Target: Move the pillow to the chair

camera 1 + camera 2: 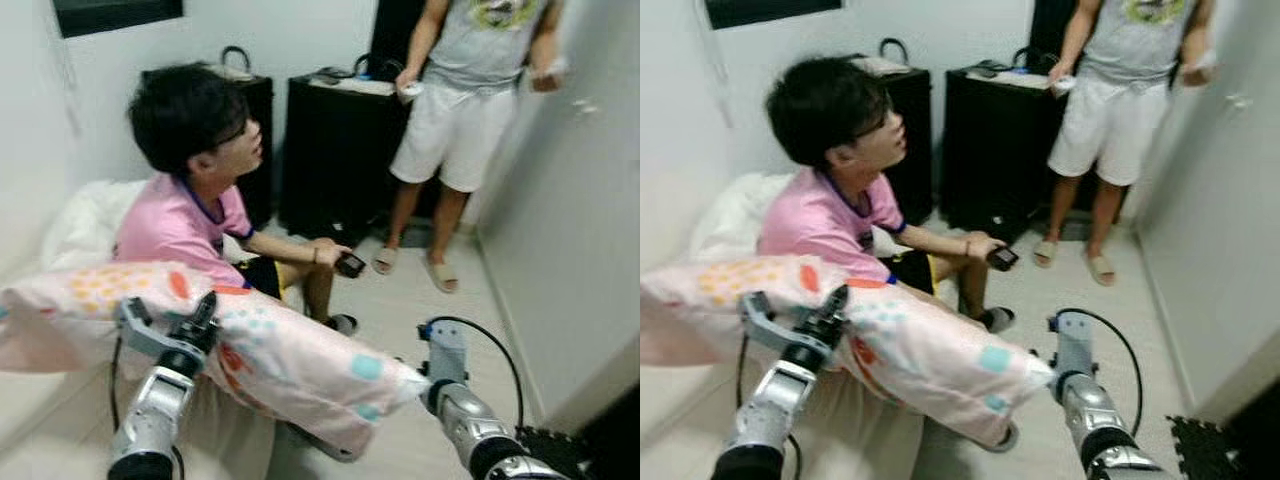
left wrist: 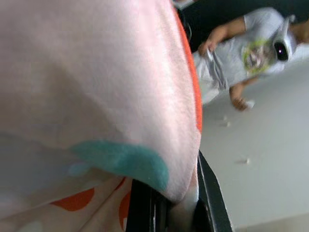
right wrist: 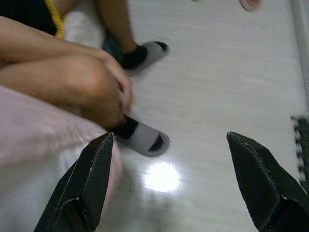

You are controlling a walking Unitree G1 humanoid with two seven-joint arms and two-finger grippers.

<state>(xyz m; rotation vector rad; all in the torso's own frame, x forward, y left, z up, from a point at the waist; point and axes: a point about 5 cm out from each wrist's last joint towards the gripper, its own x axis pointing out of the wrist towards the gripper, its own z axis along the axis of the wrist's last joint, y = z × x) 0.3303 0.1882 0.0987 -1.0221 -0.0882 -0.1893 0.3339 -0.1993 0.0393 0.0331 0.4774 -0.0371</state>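
Note:
A long pale pink pillow with orange, yellow and teal dots hangs across the front of me, above the bed edge. My left gripper is shut on the pillow near its middle. In the left wrist view the fabric is pinched between the black fingers. My right gripper is at the pillow's right end with its fingers wide apart. The pillow's pink edge lies against one finger, and the floor shows between the two.
A person in a pink shirt sits on the white bed just behind the pillow, feet in sandals on the floor. A second person stands by black cabinets. A wall closes the right side.

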